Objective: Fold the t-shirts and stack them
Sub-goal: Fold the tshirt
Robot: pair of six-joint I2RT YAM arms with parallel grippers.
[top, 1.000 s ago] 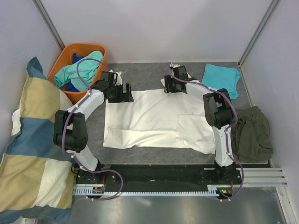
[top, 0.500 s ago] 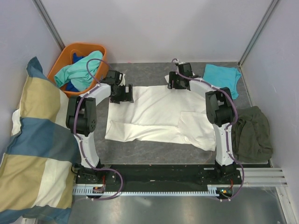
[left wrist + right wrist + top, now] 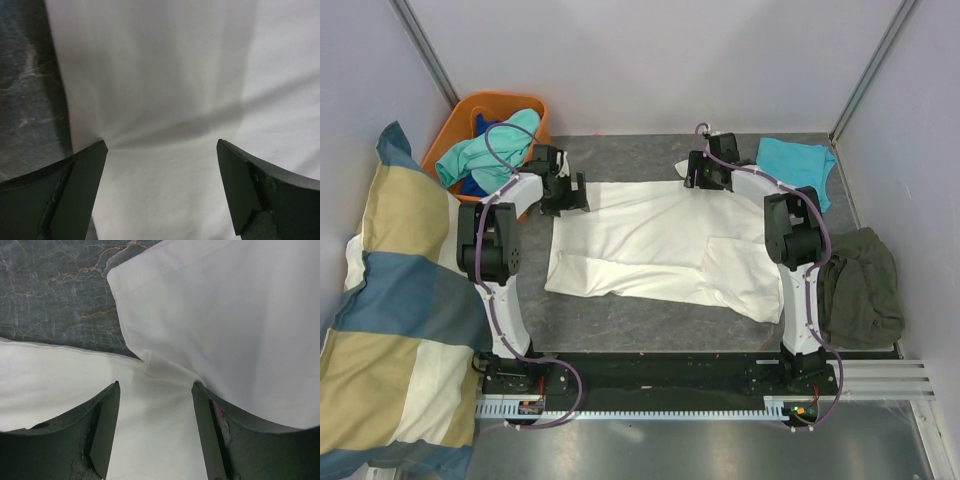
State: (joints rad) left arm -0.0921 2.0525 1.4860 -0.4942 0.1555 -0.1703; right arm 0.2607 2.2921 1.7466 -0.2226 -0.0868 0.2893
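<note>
Both arms reach farther from their bases than a second ago, and the cream-white t-shirt (image 3: 660,235) lies farther back on the grey table (image 3: 630,155). Its near edge has slid away from the bases. The left arm's elbow, bent out to the side a second ago, now stands closer in to the shirt.

You see the shirt lying sideways and mostly flat in the middle of the table. One panel is doubled over at the near right. The left gripper (image 3: 563,192) sits at the far-left corner of the shirt. Its wrist view shows the fingers (image 3: 75,190) spread wide, with smooth white cloth between them and nothing clamped. The right gripper (image 3: 704,175) sits on the far edge, where a sleeve meets the body. Its fingers (image 3: 102,435) stand partly apart over that seam, pinching nothing.

A folded turquoise tee (image 3: 798,165) lies at the far right. A mint-green tee (image 3: 470,160) hangs out of the orange basket (image 3: 460,112) at the far left. A dark olive garment (image 3: 860,285) lies at the right, and the checked pillow (image 3: 390,300) sits to the left.

This looks like the spreading step, before any real fold. Your next move probably calls for both grippers to leave the far edge, the right one going to the doubled-over panel at the near right.
</note>
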